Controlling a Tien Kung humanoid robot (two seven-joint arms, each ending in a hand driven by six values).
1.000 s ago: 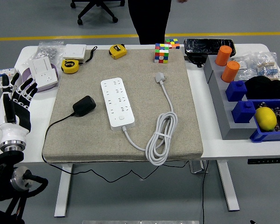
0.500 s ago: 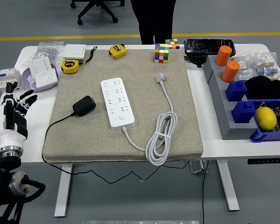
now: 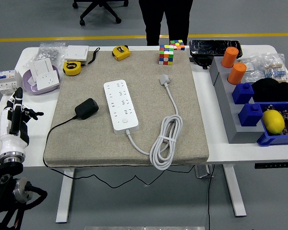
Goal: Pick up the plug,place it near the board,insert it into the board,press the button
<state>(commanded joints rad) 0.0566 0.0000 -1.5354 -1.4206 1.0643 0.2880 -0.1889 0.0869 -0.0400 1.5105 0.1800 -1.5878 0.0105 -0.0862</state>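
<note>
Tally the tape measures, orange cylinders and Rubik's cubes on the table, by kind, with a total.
Yellow tape measures: 2, one and another
Orange cylinders: 2, one and another
Multicoloured Rubik's cubes: 2, one and another
Total: 6

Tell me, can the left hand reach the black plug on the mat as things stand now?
Probably yes. The left hand is at the table's left edge, holding nothing, and the black plug lies on the beige mat toward that side, with nothing between them.

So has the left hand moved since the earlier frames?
Yes. The left hand has dropped toward the table's near left edge, away from the purple plate.
</note>
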